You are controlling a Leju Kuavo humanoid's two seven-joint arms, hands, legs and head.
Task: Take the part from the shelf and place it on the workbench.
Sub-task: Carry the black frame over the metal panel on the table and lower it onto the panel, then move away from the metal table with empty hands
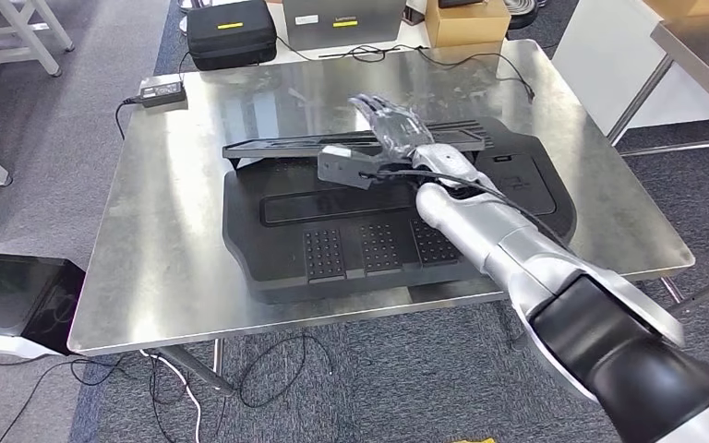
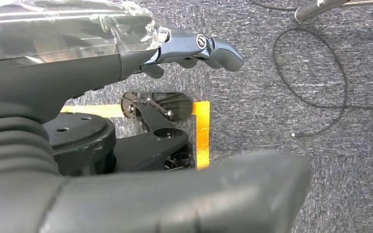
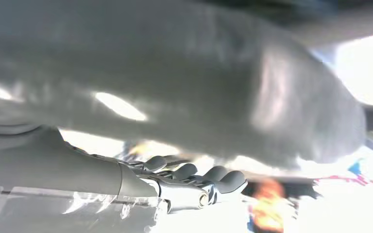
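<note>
1. Right robot hand [image 1: 395,125] in the head view is stretched out over the middle of the steel surface [image 1: 171,240], fingers extended and apart, grasping nothing; it hovers at the far edge of the large black part [image 1: 369,231]. That part, a wide moulded panel with three gridded patches along its near side, lies flat on the surface, reaching from the centre towards the right edge. A narrow black strip [image 1: 286,145] stands along the part's far edge, just beside the fingers. A small grey camera box [image 1: 343,166] sits at the wrist. At the far left corner of the surface lies a power adapter [image 1: 162,89]; beyond the far edge are a black case [image 1: 232,33] and a cardboard box [image 1: 466,20].

2. Left robot hand [image 2: 194,48] in the left wrist view hangs above grey carpet [image 2: 281,145], its fingers extended and only slightly bent, with nothing in them. Yellow floor tape [image 2: 202,131] forms a corner on the carpet below, and a black cable [image 2: 315,73] loops across it.

3. Right wrist view is overexposed and blurred; the right robot hand's fingers [image 3: 223,177] lie side by side and extended, with nothing between them and the thick grey thumb [image 3: 184,82].
</note>
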